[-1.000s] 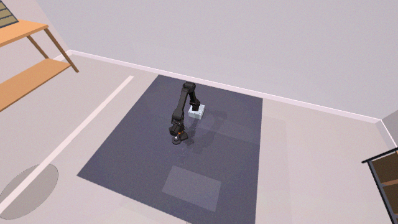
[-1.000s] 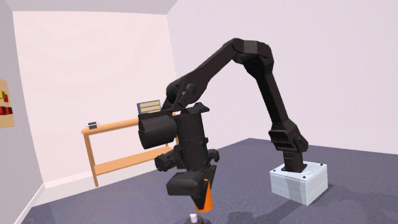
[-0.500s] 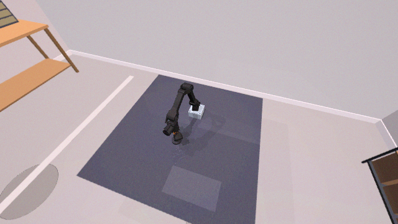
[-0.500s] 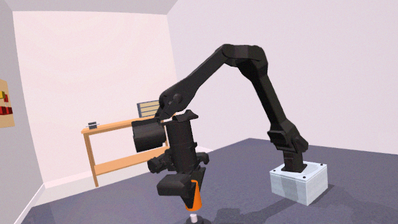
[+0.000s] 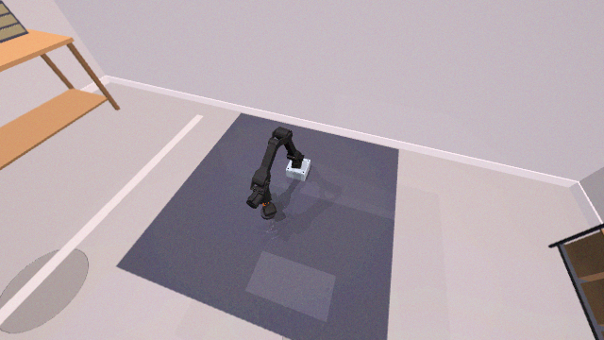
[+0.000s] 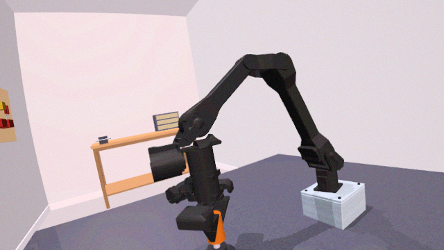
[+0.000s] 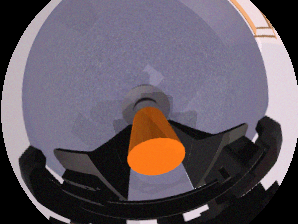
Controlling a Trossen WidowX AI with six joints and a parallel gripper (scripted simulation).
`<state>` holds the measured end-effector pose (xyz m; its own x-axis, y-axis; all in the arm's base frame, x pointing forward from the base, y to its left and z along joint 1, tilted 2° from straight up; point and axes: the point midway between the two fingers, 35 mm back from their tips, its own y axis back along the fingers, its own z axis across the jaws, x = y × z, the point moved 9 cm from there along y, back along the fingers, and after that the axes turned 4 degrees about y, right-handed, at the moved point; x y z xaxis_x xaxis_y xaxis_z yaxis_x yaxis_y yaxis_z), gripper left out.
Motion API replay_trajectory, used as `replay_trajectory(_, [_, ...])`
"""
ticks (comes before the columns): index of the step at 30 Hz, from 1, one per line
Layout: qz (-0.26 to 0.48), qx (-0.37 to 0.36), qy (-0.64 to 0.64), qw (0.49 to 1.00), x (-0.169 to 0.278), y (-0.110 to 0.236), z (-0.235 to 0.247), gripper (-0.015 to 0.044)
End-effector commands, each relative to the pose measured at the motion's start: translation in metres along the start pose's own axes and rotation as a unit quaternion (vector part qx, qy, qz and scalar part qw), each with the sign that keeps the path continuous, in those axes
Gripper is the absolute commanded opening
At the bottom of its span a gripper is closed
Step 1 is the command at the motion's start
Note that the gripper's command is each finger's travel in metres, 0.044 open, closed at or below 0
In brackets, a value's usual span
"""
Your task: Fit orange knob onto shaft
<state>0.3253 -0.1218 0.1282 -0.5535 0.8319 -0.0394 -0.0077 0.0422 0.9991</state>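
The orange knob (image 5: 265, 204) (image 6: 220, 233) (image 7: 156, 156) is tapered and stands roughly upright, held in my gripper (image 6: 218, 228) (image 7: 152, 131), which is shut on it. The knob is over the dark round pedestal (image 5: 264, 216) (image 6: 227, 247) (image 7: 131, 104). In the exterior view a short pale piece of the shaft (image 6: 216, 246) shows between the knob's lower end and the pedestal, so the knob is not down on the pedestal. Whether the shaft's tip is inside the hole cannot be told. The hole and both flat sides are hidden.
The arm's white base block (image 5: 295, 174) (image 6: 322, 208) stands on the dark mat (image 5: 349, 246), behind the pedestal in the top view. An orange-brown table (image 5: 52, 110) (image 6: 132, 139) is far off to the left. A dark-framed shelf (image 5: 585, 269) is at the right edge.
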Motion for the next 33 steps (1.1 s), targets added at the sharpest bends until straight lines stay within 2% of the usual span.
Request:
replay_trajectory(1, [-0.005, -0.002, 0.0, 1.0, -0.0009, 0.0024, 0.0002, 0.0])
replay_trajectory(26, [-0.005, -0.002, 0.0, 1.0, -0.0002, 0.0039, -0.0007, 0.0])
replay_trajectory(33, [-0.005, -0.002, 0.099, 0.995, -0.0004, 0.0054, -0.0003, 0.0])
